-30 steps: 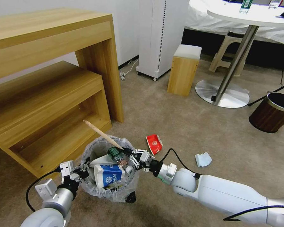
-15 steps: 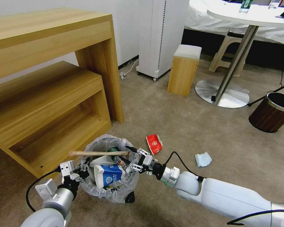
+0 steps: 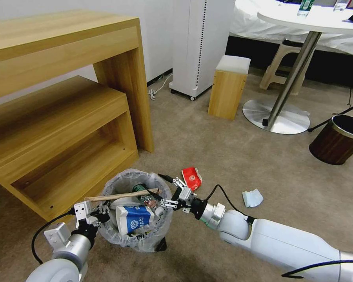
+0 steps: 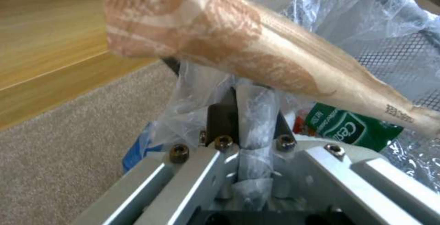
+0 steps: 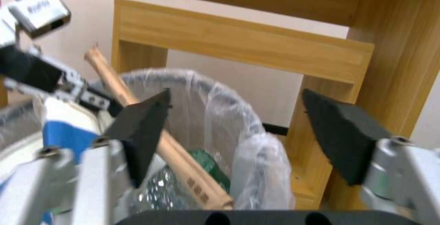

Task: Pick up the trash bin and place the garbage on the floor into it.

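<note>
The trash bin (image 3: 145, 239), black with a frilled plastic liner, stands low in the head view. My left gripper (image 3: 100, 214) is shut on its near-left rim, pinching the liner (image 4: 254, 108). A wooden stick (image 3: 121, 194) lies across the top of the bin, over a blue-white carton (image 3: 134, 219) and a green-label bottle (image 3: 142, 190). My right gripper (image 3: 162, 190) is open just right of the bin, with the stick's end (image 5: 192, 180) below its black pads (image 5: 142, 128). On the floor (image 3: 231, 156) lie a red wrapper (image 3: 191, 178) and a pale blue mask (image 3: 252, 197).
A wooden shelf unit (image 3: 66, 129) stands close behind and left of the bin. Farther back are a small wooden stool (image 3: 228, 86), a white appliance (image 3: 200, 43) and a round table's base (image 3: 276, 113). A dark brown cylinder bin (image 3: 339, 139) sits at the right.
The stick, held tilted upward in my right gripper, tipped down onto the bin's top. The right gripper opened, let go of it and drew back slightly. The left gripper kept its hold.
</note>
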### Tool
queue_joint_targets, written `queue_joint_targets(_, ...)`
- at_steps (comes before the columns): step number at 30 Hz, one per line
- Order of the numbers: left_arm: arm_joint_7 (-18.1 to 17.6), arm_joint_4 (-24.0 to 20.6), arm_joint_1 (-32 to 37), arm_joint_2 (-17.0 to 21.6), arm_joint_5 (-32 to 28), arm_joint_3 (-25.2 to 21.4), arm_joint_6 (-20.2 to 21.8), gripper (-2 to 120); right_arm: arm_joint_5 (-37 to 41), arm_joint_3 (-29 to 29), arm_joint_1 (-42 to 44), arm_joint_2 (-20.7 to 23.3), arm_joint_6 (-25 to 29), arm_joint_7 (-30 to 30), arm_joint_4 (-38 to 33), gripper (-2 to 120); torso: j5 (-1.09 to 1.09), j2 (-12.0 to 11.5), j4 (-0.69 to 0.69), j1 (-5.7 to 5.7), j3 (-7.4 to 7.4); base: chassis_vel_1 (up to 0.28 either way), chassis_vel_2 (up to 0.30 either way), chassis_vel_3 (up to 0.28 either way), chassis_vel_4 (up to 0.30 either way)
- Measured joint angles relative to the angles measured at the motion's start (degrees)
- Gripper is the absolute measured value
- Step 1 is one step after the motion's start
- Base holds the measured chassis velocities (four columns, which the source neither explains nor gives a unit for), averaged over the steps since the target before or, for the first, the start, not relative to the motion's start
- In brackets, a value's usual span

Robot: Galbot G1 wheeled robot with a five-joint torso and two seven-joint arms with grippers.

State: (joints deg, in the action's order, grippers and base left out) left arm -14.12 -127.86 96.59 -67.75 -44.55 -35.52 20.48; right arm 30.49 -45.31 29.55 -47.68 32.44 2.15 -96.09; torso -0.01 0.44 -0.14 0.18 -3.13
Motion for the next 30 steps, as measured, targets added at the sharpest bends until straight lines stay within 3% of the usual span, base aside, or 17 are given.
queue_joint_targets(6,-0.17,1.00,-0.03,0.51,-0.05,-0.02,0.07,1,0.04,1.48,0.90,0.47,-0.03,0.03,-0.93,87,0.00,0.00,0.00,0.00,0.00,0.000,0.000,0.000,0.000)
queue_joint_targets(10,-0.20,1.27,0.39,0.78,-0.04,0.09,0.12,1,1.26,5.78,2.81,0.40,-1.51,1.42,-1.80,88,0.01,0.00,0.01,0.00,0.00,0.000,0.000,0.000,0.000)
queue_joint_targets(16,-0.19,1.10,0.60,0.98,0.02,0.38,0.21,1,4.96,12.95,6.34,1.03,-6.47,8.20,-3.07,99,0.01,0.00,0.00,0.00,0.00,0.000,0.000,0.000,0.000)
queue_joint_targets(22,-0.03,0.83,0.87,0.79,0.35,0.64,0.22,1,9.56,20.68,10.58,1.99,-13.38,17.96,-3.16,100,0.02,0.00,0.00,0.00,0.00,0.000,0.000,0.000,0.000)
queue_joint_targets(30,0.72,-0.03,1.44,-0.23,1.38,1.40,0.22,1,4.32,29.09,17.65,4.01,-11.66,20.88,-0.73,98,0.01,0.00,-0.01,0.00,0.00,0.000,0.000,0.000,0.000)
